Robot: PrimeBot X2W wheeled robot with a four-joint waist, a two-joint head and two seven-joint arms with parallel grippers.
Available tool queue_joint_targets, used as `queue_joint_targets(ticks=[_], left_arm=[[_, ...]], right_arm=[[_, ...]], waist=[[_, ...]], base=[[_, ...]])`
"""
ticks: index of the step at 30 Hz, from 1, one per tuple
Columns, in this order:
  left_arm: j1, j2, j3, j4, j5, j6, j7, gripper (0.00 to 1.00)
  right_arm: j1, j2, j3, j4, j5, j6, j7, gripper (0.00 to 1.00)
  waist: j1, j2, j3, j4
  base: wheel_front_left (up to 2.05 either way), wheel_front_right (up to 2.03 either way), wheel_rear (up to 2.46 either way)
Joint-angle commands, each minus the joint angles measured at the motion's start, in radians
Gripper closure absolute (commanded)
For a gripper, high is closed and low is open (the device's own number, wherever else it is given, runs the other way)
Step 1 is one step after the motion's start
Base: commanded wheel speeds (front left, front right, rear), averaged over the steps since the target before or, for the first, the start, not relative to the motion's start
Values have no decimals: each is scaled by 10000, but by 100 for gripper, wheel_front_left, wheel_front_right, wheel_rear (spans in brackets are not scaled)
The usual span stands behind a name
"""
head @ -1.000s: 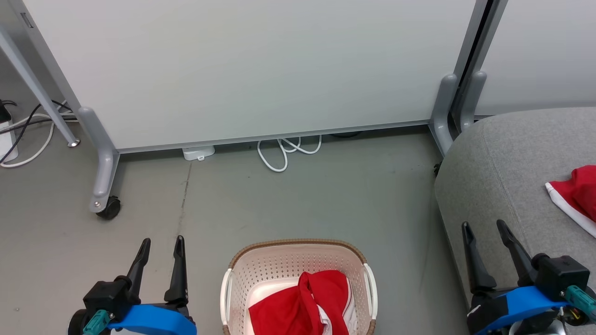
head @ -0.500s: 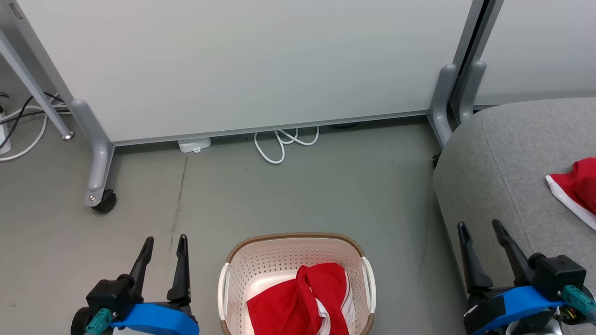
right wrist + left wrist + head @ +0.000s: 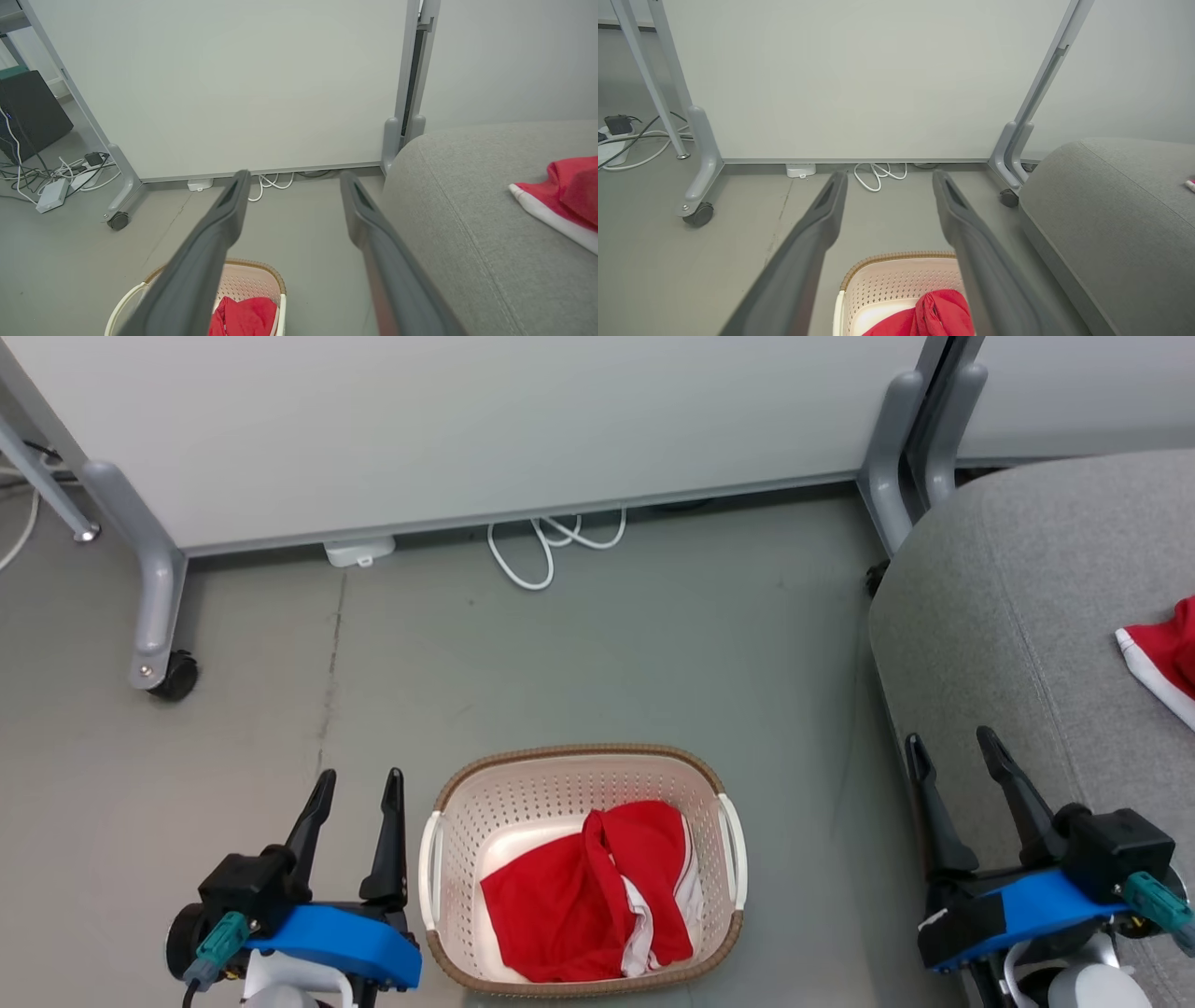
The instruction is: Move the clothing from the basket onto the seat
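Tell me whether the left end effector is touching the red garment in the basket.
Apart. The head view shows the left end effector open outside the basket, whose perforated wall stands between it and the red garment.

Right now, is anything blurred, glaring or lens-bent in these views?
Head view: even light, no glare, the red fabric garment in the cream perforated plastic basket sharp. Left wrist view: the left gripper's long dark fingers blur near the lens; the grey panel posts lean outward. Right wrist view: the right gripper's fingers likewise.
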Motion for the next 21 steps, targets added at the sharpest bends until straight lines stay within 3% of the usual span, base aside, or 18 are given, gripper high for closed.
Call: queue_joint_targets(ticks=[1,10,21], left_arm=[[-221,-5,-67,48,1,-14,-46,0],[-1502,-118,-980,965,-335,-14,-44,0],[-3499,-263,-2246,3306,-752,-13,-44,0]], right_arm=[[-189,11,13,-67,-60,1,-19,0],[-1031,11,363,-538,-259,1,78,0],[-1974,11,998,-773,-353,1,-83,0]], waist=[[-1,-1,372,-111],[-1,-1,2124,-611],[-1,-1,3828,-1294]], base=[[0,0,0],[0,0,0],[0,0,0]])
